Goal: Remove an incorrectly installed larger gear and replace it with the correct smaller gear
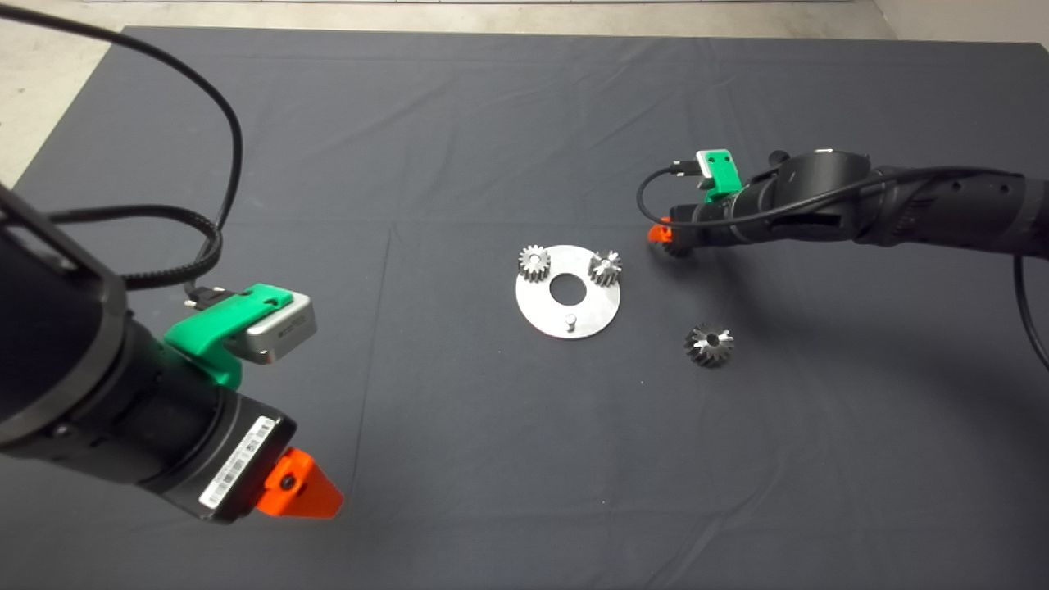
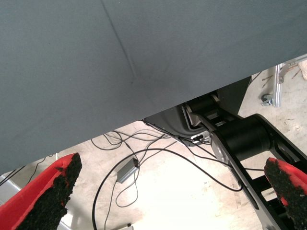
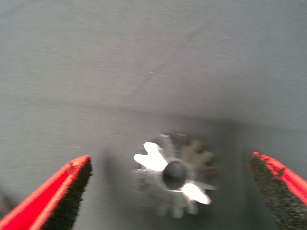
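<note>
The larger gear (image 1: 710,344), dark grey with shiny teeth, lies loose on the mat to the right of the round silver plate (image 1: 545,307). The plate's front peg (image 1: 571,321) is bare. My right gripper (image 1: 662,236) is low over the mat just right of the plate. The right wrist view shows it open (image 3: 170,162), with the smaller gear (image 3: 192,191) lying flat on the mat between the two fingers, touching neither. In the head view that gear is almost hidden under the gripper. My left gripper (image 1: 299,487) is parked open at the lower left.
Two paler silvery gears (image 1: 533,262) (image 1: 605,266) sit on the plate's back pegs, around its centre hole. The left wrist view shows the mat's edge (image 2: 158,103) and the floor with cables beyond it.
</note>
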Motion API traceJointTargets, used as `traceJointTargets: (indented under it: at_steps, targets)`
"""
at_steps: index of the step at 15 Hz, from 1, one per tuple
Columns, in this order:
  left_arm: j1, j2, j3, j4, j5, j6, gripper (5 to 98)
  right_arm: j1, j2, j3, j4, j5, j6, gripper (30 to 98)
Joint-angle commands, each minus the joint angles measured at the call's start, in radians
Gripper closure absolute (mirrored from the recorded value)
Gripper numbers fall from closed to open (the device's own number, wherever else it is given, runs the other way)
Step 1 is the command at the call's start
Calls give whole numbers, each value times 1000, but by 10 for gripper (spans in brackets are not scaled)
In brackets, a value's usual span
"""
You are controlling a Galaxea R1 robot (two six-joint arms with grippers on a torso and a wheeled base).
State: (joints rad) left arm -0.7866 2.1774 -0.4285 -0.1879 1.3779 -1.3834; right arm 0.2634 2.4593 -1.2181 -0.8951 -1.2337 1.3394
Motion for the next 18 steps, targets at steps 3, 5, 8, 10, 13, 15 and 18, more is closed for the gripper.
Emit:
traceJointTargets:
  at_steps: [3, 5, 8, 10, 13, 15, 18]
  targets:
    - [-10, -1, 10, 2, 0, -3, 58, 14, 5, -3, -24, -1, -3, 437]
    - [-10, -1, 10, 2, 0, -3, 58, 14, 4, -1, -24, -3, -3, 483]
    - [-10, -1, 10, 2, 0, -3, 58, 7, 2, -3, -23, -3, -3, 484]
    - [-10, -1, 10, 2, 0, -3, 58, -1, 2, -3, -24, -4, -3, 534]
    - [-10, -1, 10, 2, 0, -3, 58, -3, -1, -14, -24, -3, -3, 536]
    - [-10, -1, 10, 2, 0, -3, 58, -1, -4, -16, -24, -6, -5, 581]
    - [-10, -1, 10, 2, 0, -3, 58, -2, -7, -16, -24, -4, -11, 616]
